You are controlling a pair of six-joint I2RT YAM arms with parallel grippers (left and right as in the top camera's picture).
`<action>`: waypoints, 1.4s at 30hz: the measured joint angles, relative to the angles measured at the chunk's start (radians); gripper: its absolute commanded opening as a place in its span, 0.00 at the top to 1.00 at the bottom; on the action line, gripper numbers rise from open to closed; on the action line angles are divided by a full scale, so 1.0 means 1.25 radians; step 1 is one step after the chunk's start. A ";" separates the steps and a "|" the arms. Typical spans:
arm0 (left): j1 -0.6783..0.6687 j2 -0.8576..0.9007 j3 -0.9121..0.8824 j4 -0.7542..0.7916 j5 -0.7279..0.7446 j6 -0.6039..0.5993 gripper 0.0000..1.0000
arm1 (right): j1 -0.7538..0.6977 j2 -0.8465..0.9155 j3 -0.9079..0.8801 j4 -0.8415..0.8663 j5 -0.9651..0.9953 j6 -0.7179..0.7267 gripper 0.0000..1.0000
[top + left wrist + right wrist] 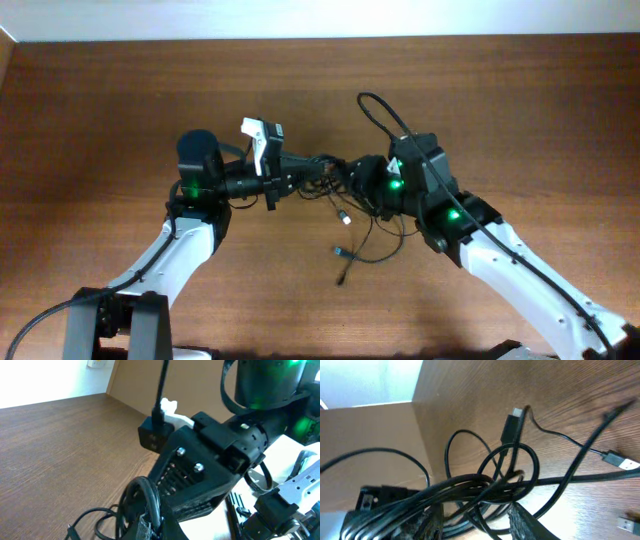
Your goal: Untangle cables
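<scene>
A knot of thin black cables (335,180) sits near the centre of a brown wood-grain counter (120,100), bunched between the tips of two robot arms. Loose strands trail from the knot toward 6 o'clock. One ends in a small silver-tipped plug (346,216) just below the bunch, and another in a dark plug (340,272) farther out on the wood.

At 9 o'clock of the knot, the left end effector (305,175) meets the bunch with its jaws pressed together, pinching the cords. Its wrist camera shows a loop of them (142,505) rising from the bottom edge of the view. Behind the loop is the black housing of the other arm (200,470).

At 3 o'clock, the right end effector (365,182) reaches into the same tangle. Its wrist camera shows the jaws spread, with two dark ridged fingers (527,522) at the lower edge. The bundle of cords (485,485) runs across the gap and is not clamped. In that view a black plug with a metal tip (512,427) shows at 12 o'clock of the bundle, and a flat silver plug (622,462) lies on the counter toward 3 o'clock.

Farther out, a white plastic piece (262,135) sits on the left arm at 10 o'clock of the knot. Green lights (453,213) glow on the right arm, and a thicker black cable (375,105) arcs above it at 1 o'clock. A white wall strip (300,18) borders the counter's 12 o'clock edge.
</scene>
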 measured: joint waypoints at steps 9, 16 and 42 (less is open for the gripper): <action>0.000 0.000 0.000 0.034 0.045 0.000 1.00 | 0.003 0.050 0.000 0.015 -0.001 0.080 0.96; 0.003 0.000 0.000 0.044 0.076 0.000 1.00 | -0.002 0.052 0.001 -0.071 0.016 0.036 0.96; 0.030 0.001 0.005 -0.458 -0.345 -0.714 1.00 | -0.142 -0.092 0.002 -0.447 0.174 -0.183 0.56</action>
